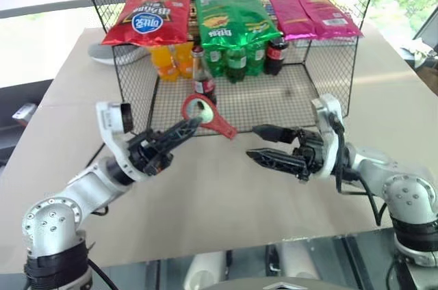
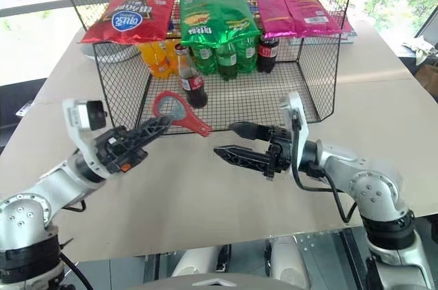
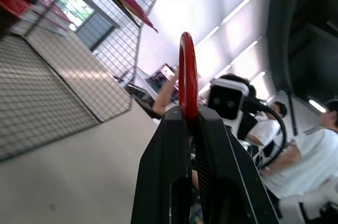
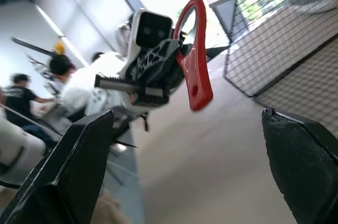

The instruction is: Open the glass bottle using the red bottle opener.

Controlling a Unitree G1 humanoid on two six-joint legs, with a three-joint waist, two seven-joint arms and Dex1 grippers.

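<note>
A beige tabletop (image 1: 226, 194) holds a black wire basket (image 1: 328, 71) with an open front. Inside it stands the glass bottle (image 1: 202, 78), upright near the front, ahead of orange, green and dark plastic bottles. Red, green and pink snack bags lie across the basket's top. The left pincer (image 1: 186, 126) is clamped on the red opener (image 1: 205, 115), held above the tabletop just before the basket, its ring head up and its handle slanting down toward the right arm. The right pincer (image 1: 259, 142) hangs near the opener's handle, fingers spread wide and holding nothing, pointing toward the left pincer. People sit in the background beyond the tabletop.
</note>
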